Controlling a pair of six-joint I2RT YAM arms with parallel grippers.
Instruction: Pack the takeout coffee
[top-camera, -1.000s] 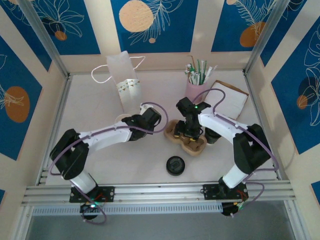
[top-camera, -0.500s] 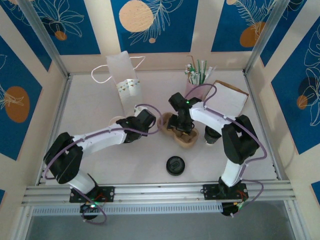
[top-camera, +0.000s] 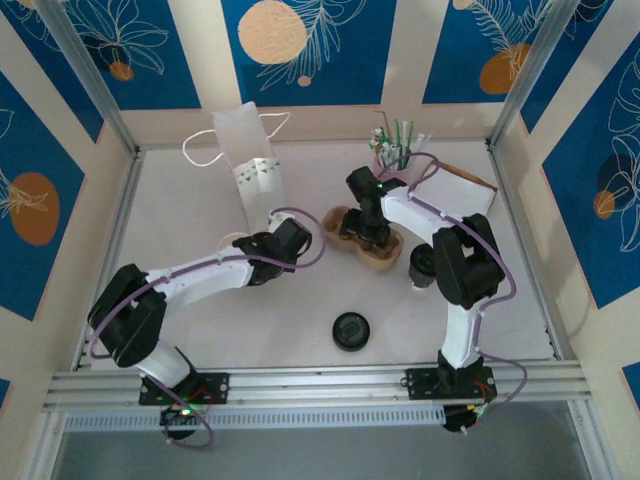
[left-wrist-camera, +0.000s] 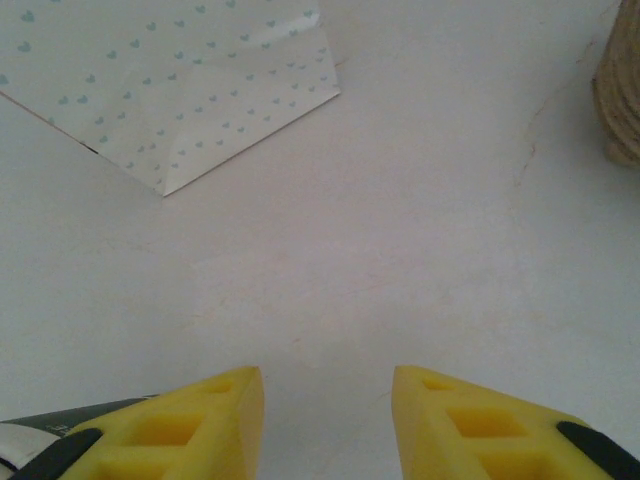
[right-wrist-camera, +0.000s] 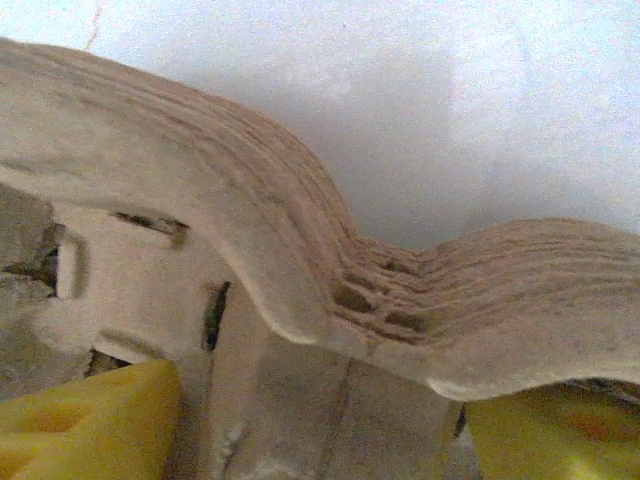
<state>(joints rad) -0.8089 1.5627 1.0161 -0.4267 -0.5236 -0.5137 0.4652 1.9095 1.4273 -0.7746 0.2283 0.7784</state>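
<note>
Top external shows the pulp cup carrier (top-camera: 382, 258) mid-table, with the takeout coffee (top-camera: 422, 267) upright just right of it, clear of its rim. The right gripper (top-camera: 369, 232) straddles the carrier's waist, a yellow finger (right-wrist-camera: 90, 415) on each side of the wall; I cannot tell whether they pinch it. Left of the carrier, the left gripper (left-wrist-camera: 327, 395) is released over bare table (left-wrist-camera: 400, 230). A black lid (top-camera: 351, 330) lies nearer the arm bases, with open surface between it and the carrier.

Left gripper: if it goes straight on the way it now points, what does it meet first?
Probably the bare table: ahead of the left gripper lies white surface. The heart-printed paper bag sits left of that line, the pulp cup carrier right. Depth is unclear.
</note>
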